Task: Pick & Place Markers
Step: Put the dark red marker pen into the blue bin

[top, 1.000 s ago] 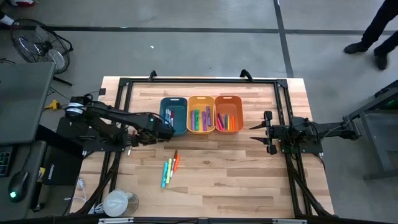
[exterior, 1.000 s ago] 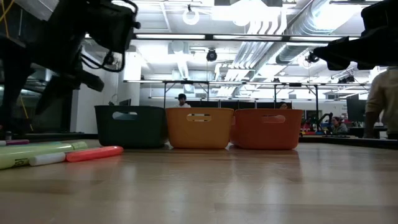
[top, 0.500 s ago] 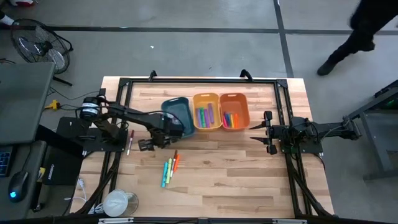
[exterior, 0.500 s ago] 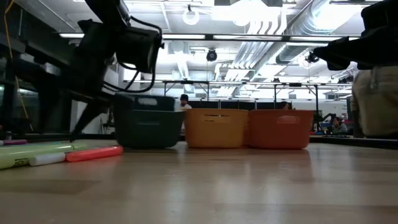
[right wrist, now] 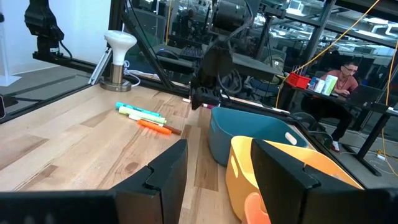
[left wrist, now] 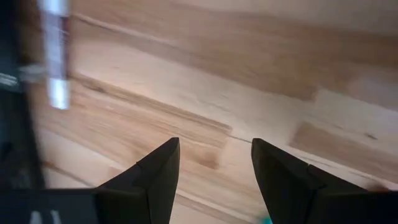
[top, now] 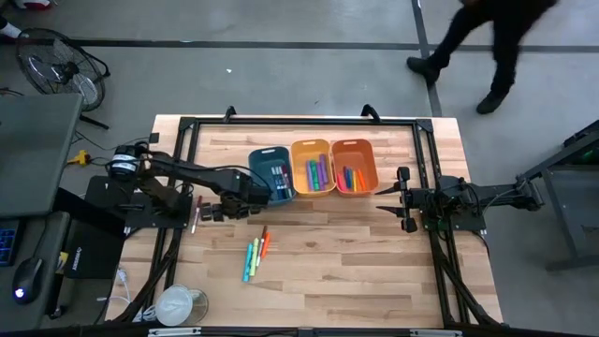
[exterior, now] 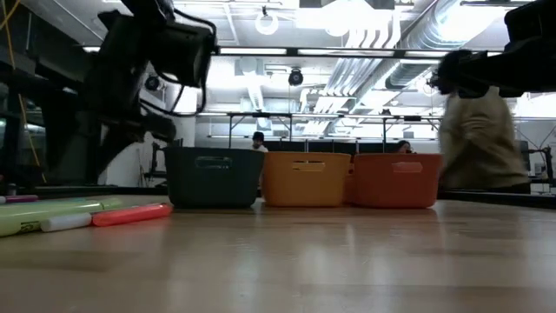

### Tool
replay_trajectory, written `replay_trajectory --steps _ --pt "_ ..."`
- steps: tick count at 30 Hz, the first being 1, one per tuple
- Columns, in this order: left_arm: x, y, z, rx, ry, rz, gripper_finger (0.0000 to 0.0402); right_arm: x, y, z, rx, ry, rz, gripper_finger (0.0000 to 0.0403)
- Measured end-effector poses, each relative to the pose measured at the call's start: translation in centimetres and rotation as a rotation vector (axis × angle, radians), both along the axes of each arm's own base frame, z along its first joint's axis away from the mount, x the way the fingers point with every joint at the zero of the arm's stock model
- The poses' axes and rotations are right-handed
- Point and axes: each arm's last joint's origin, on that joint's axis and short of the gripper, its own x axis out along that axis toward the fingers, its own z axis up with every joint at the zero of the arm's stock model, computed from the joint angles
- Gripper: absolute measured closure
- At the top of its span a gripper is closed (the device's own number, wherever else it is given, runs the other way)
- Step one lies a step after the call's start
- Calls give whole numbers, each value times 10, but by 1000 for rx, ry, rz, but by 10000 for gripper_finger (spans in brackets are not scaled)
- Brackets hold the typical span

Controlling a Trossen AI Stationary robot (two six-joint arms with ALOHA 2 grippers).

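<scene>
markers (top: 255,253) on our desk (top: 328,271) look light, stiff, apt to roll; we'd pinch one mid-barrel. left hand (left wrist: 211,168) gapes empty; right hand (right wrist: 214,168) waits, spread.

Both arms are dark, slender and jointed, built of black links. The left arm (top: 178,173) carries a pale round fitting near its base. Each wrist's fingers (left wrist: 155,180) are black, flat-faced wedges tapering to points.

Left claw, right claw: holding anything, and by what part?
Nothing held. The left claw is open over bare wood near the teal bin; the right claw is open and empty too.
</scene>
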Motion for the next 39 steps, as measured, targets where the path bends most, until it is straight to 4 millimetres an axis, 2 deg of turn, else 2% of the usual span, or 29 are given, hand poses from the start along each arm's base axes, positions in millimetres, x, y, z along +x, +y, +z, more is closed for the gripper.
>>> replay_trajectory --steps 4,10,12,16,21,30,36,39 --pt "-8 -3 16 36 10 -25 207 0 0 0 0 0 0 236" --pt "-10 -9 55 196 80 11 207 0 0 0 0 0 0 236" --pt "-8 -12 70 234 66 50 207 0 0 0 0 0 0 236" --pt "0 -12 86 326 -11 63 207 0 0 0 0 0 0 236" --pt "9 -9 92 401 -115 69 207 0 0 0 0 0 0 236" --pt "19 -6 88 552 -186 83 207 0 0 0 0 0 0 236" --pt "18 -11 76 429 -50 375 207 0 0 0 0 0 0 236" --pt "22 -14 64 371 59 426 207 0 0 0 0 0 0 236"
